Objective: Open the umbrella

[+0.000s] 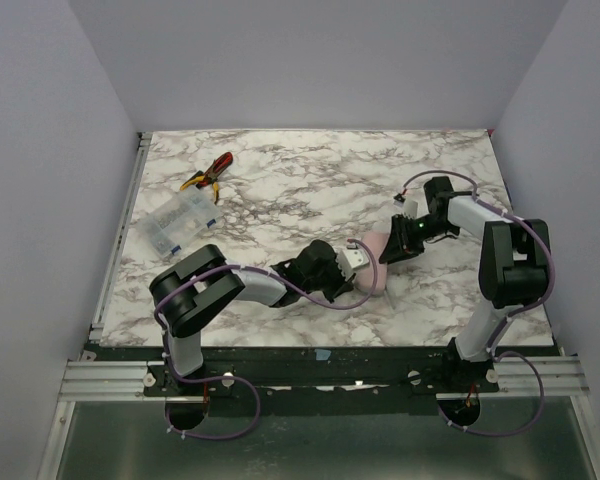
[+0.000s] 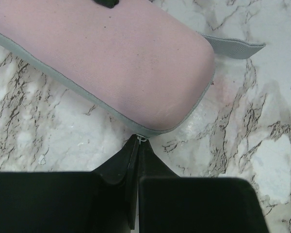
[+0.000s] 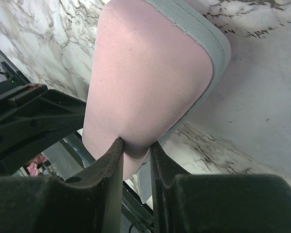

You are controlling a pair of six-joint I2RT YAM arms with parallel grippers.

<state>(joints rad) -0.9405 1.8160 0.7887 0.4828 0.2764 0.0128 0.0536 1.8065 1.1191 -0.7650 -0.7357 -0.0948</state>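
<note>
The umbrella (image 1: 378, 264) lies folded on the white, grey-veined marble tabletop (image 1: 300, 190), near the front edge and a little right of centre, between the two arms. Up close it is a soft, rounded bundle of finely woven pale pink-lavender cloth (image 2: 111, 58) with a smooth matte face, bordered by a narrow grey ribbed trim. A flat grey webbing strap (image 2: 233, 47) trails from it onto the marble. The left claw (image 2: 137, 143) has its black fingers drawn together to a thin seam, their tips pinching a small bright metal bit just beside the grey trim at the bundle's rounded edge. The right claw (image 3: 136, 148) is almost closed, its two fingers nipping a fold of the pink cloth (image 3: 145, 73) between them, the fabric bulging above the pinch. At the far left, well apart from the umbrella, sit a clear plastic box (image 1: 180, 220) and red-and-yellow pliers (image 1: 208, 173).
</note>
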